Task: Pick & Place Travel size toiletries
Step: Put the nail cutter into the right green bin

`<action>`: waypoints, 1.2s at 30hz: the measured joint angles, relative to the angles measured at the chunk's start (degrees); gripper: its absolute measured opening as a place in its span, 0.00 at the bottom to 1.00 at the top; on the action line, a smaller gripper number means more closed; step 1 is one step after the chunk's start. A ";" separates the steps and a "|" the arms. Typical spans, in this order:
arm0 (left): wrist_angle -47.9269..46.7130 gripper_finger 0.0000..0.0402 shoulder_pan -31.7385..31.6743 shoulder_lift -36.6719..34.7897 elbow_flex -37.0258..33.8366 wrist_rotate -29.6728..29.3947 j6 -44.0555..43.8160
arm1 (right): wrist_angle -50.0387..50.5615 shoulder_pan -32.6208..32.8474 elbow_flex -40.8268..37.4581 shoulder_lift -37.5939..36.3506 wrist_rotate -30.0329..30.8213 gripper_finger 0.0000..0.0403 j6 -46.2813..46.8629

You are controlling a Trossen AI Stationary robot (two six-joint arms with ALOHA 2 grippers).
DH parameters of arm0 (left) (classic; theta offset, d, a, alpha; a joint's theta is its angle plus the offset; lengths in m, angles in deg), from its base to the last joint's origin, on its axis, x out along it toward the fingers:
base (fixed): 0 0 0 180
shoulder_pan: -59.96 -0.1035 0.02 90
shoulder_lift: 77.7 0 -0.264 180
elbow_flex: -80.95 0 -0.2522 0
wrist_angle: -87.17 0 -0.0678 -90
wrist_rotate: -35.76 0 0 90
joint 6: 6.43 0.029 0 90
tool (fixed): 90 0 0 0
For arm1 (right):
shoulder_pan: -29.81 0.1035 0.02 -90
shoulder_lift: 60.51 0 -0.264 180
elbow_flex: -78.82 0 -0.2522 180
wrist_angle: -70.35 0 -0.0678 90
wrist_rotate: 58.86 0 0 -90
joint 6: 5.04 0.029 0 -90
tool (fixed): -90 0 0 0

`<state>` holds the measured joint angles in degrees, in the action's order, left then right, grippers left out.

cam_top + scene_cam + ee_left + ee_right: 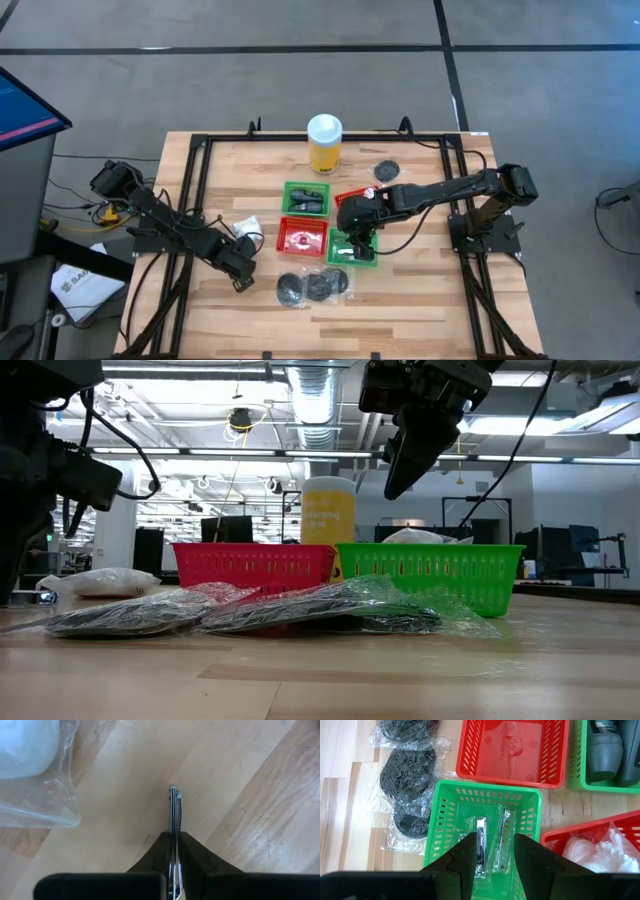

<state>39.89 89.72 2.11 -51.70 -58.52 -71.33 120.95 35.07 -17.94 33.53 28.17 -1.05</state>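
Note:
My left gripper [242,280] sits low near the table's left-near area, shut on a slim silvery piece [174,805]. A white-and-clear packet [30,775] lies beside it on the wood. My right gripper [492,847] hangs open above the near green basket [485,791], touching nothing. Two slim silvery pieces [480,837] [503,835] in clear wrap lie on that basket's floor. In the low view this gripper [405,470] is well above the basket's rim [430,550]. Black discs in crinkly wrap [310,287] lie on the table near the baskets. My left gripper pinches the slim silvery piece between its two fingers [161,851]. The piece stands edge-on, and its free end [173,792] sticks out past the fingertips over the wood. Whether that end touches the table, I cannot tell.
A yellow bottle with a white cap [324,143] stands at the far side. A red basket [303,238], a green basket holding dark items [306,197] and a red basket holding white packets [590,845] are clustered mid-table. A lone black disc [387,170] lies farther right.

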 joint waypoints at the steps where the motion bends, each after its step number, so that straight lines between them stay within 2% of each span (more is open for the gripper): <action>1: -0.39 0.02 0.00 -0.15 0.41 -0.30 0.15 | -0.02 0.00 0.00 0.00 0.00 0.30 -0.03; 5: -1.15 0.02 -0.11 -0.98 1.41 -2.86 0.22 | -0.07 0.00 0.00 0.00 0.00 0.30 -0.07; 17: -1.09 0.02 -0.04 -3.90 4.14 -3.96 2.08 | -1.57 0.00 0.00 0.00 0.00 0.30 0.03; 26: -0.16 0.02 -0.04 -11.08 6.83 -13.87 6.52 | -6.32 0.00 -0.02 0.00 0.00 0.30 0.04; 36: 15.83 0.02 -0.28 -15.10 6.92 -26.39 22.91 | -17.10 0.00 -0.02 0.00 0.00 0.30 0.00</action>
<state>55.72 89.44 -12.99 -44.78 -84.92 -48.42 103.84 35.07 -17.97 33.53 28.17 -1.05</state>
